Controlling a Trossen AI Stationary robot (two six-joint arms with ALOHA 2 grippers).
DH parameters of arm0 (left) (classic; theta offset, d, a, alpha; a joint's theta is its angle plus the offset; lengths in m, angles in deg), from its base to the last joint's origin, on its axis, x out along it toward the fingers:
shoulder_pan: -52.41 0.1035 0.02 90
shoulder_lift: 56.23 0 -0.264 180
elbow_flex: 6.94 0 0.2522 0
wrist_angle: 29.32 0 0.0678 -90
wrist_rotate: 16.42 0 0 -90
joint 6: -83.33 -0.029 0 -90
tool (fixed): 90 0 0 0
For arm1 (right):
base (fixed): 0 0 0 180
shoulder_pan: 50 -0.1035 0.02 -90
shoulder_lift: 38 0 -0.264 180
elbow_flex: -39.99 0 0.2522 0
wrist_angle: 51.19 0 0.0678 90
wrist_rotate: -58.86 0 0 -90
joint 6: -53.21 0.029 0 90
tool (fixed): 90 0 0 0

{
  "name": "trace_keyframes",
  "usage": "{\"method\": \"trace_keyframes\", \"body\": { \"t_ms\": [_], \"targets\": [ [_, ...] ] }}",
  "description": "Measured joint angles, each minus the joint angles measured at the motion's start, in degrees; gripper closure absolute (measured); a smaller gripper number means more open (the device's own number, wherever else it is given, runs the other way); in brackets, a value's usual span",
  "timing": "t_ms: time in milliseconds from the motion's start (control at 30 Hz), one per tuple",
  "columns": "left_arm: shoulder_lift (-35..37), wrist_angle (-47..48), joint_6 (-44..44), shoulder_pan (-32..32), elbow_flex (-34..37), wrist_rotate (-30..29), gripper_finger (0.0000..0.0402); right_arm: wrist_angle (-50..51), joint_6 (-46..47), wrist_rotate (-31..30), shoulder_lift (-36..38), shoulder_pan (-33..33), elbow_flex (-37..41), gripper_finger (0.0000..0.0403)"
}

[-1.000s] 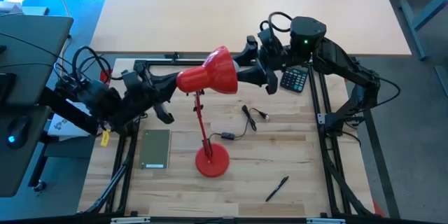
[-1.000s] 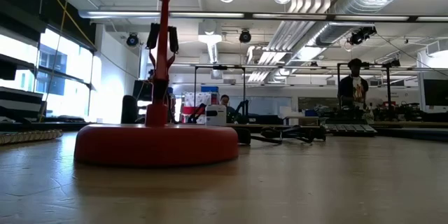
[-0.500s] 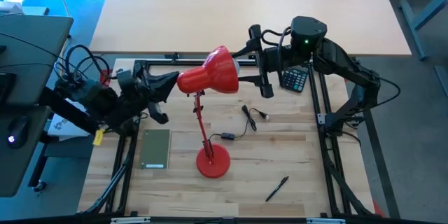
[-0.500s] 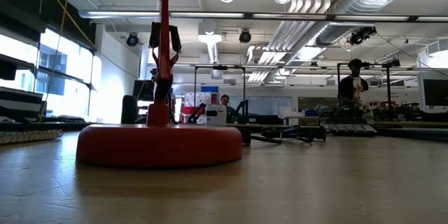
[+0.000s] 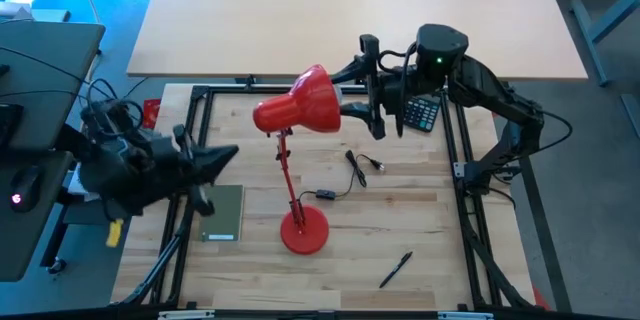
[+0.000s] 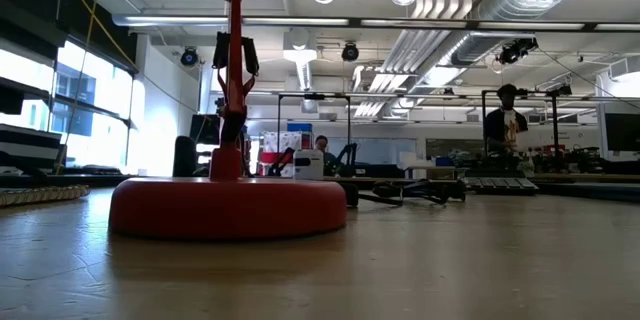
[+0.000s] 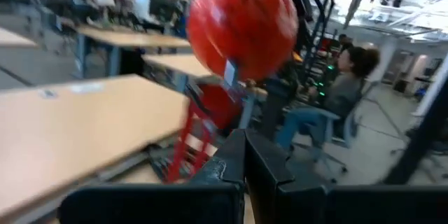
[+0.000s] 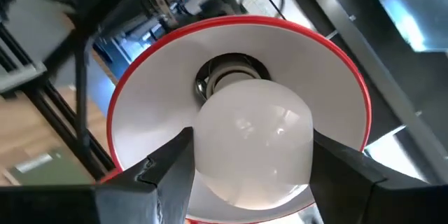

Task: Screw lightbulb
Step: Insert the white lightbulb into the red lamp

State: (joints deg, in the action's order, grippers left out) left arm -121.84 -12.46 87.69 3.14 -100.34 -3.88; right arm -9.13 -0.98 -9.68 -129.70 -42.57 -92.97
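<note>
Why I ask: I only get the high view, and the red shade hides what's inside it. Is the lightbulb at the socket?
Observer: Yes. In the right wrist view the lightbulb fills the shade's mouth, with its neck at the socket.
Operator: Is the right gripper on it?
Observer: The right gripper has a finger against each side of the bulb, so it looks gripped.
Operator: And the left gripper's fingers?
Observer: The left gripper is shut and empty, pointing at the back of the shade. From the low view, the lamp base sits flat on the table.
</note>
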Motion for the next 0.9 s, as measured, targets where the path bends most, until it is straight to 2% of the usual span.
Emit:
{"method": "trace_keyframes", "body": {
  "t_ms": [133, 267, 433, 567, 667, 900],
  "targets": [
    [-3.0, 5.3, 12.9, -0.8, 0.0, 0.1, 0.0402, 0.1, -6.4, -3.8, 0.0, -0.5, 0.0, 0.0176],
    [-8.0, 10.2, 21.3, 2.2, 0.0, 0.3, 0.0402, -0.1, -14.5, -9.9, 0.0, -2.3, 0.0, 0.0176],
    [-14.3, 12.6, 25.8, 6.6, 0.1, 0.4, 0.0402, -1.0, -19.4, -14.0, 0.0, -5.3, 0.0, 0.0176],
    [-16.9, 12.6, 30.0, 8.2, 0.1, 1.2, 0.0402, -1.2, -29.2, -19.2, 0.0, -8.0, 0.0, 0.0175],
    [-17.1, 12.6, 31.6, 8.4, 0.1, 2.1, 0.0402, -1.4, -36.8, -23.2, 0.0, -9.9, 0.0, 0.0175],
    [-14.9, 12.4, 34.6, 8.2, 0.1, 3.7, 0.0402, -3.5, -53.2, -27.1, -0.1, -13.3, 0.1, 0.0174]
  ]
}}
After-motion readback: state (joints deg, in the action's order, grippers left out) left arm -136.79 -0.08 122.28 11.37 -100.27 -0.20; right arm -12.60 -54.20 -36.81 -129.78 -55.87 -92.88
